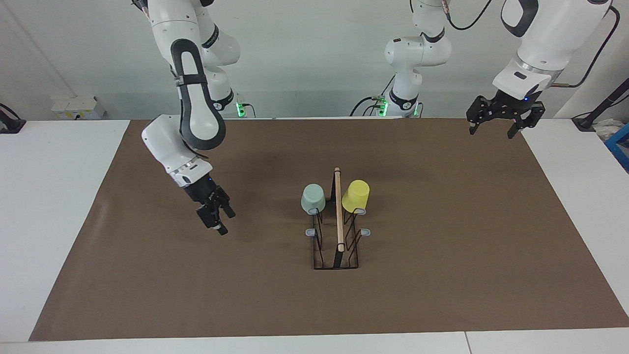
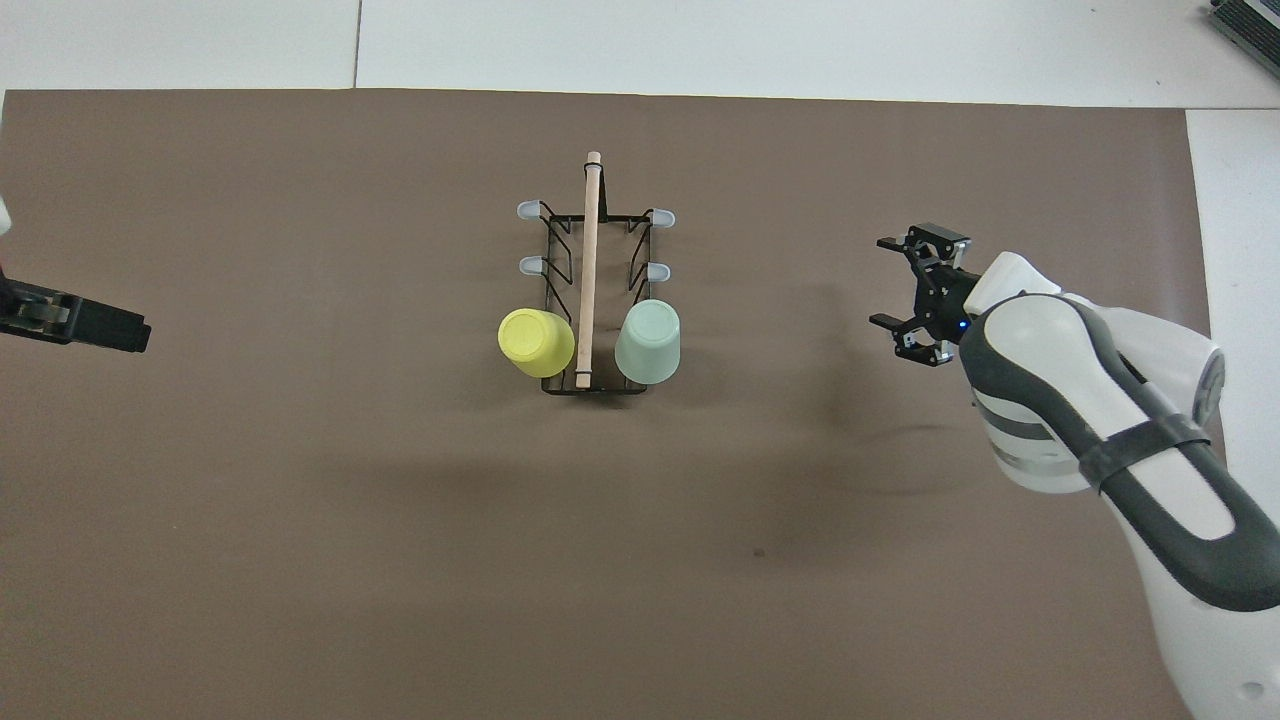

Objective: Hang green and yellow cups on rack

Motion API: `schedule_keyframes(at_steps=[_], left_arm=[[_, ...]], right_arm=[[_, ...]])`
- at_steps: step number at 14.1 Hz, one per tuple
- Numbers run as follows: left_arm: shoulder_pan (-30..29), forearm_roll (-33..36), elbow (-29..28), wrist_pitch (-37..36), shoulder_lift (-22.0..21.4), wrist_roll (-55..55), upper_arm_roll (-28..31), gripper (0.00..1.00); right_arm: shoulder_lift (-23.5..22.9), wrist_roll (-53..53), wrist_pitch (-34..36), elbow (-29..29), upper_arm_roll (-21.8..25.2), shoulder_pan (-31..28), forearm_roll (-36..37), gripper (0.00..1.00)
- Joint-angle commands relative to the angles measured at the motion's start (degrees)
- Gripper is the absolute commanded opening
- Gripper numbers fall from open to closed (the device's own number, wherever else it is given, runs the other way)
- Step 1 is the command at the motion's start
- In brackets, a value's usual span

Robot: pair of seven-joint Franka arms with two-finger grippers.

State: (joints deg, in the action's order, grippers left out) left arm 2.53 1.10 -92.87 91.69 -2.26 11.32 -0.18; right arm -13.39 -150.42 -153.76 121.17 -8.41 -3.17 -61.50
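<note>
Brown matting (image 1: 442,275) covers the white desk (image 1: 59,221) between the two arms, with bare mat all round the rack (image 1: 336,246), which stands near the middle. The rack is a thin black wire frame under a wooden dowel (image 1: 338,211); by the look of it, it is light and would shift or tip if pushed sideways.

The green cup (image 1: 313,198) and the yellow cup (image 1: 356,196) both sit mouth-down on the pair of prongs nearest the robots, green toward the right arm's end, yellow toward the left arm's. They look like smooth, stiff, light plastic, likely slippery, and the taper would let them slide out of a squeeze; a grip across the side wall near the wider mouth seems safest. Four grey-tipped prongs (image 2: 530,238) farther from the robots are bare.

The right gripper (image 1: 219,217) hangs over bare mat toward its own end, released and holding nothing. The left gripper (image 1: 493,126) waits high over the mat's left end, fingers apart and empty. Both cups appear hung, so the task looks complete.
</note>
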Motion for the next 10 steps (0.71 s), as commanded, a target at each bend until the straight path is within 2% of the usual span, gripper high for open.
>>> schedule_keyframes(at_steps=[1,5,8,10], left_arm=[[-0.24,-0.04,-1.44,0.68,-1.61,-0.24,-0.17,1.00],[-0.59,-1.45,0.05,-2.04,-1.52,-0.42,-0.70,1.00],[-0.77,-2.86,2.24,-3.62,-0.64,-0.51,-0.61,1.00],[-0.86,-2.77,3.48,-4.59,-0.29,-0.51,-0.52,1.00]], right_arm=[[0.55,1.52,5.56,-2.77,-0.38,-5.42,11.97,1.00],[0.55,11.26,16.09,-9.70,-0.38,-8.86,30.16,1.00],[2.13,27.22,25.32,-15.07,-0.29,-8.78,43.53,1.00],[4.50,41.01,30.78,-16.40,-0.81,-7.99,49.87,1.00]])
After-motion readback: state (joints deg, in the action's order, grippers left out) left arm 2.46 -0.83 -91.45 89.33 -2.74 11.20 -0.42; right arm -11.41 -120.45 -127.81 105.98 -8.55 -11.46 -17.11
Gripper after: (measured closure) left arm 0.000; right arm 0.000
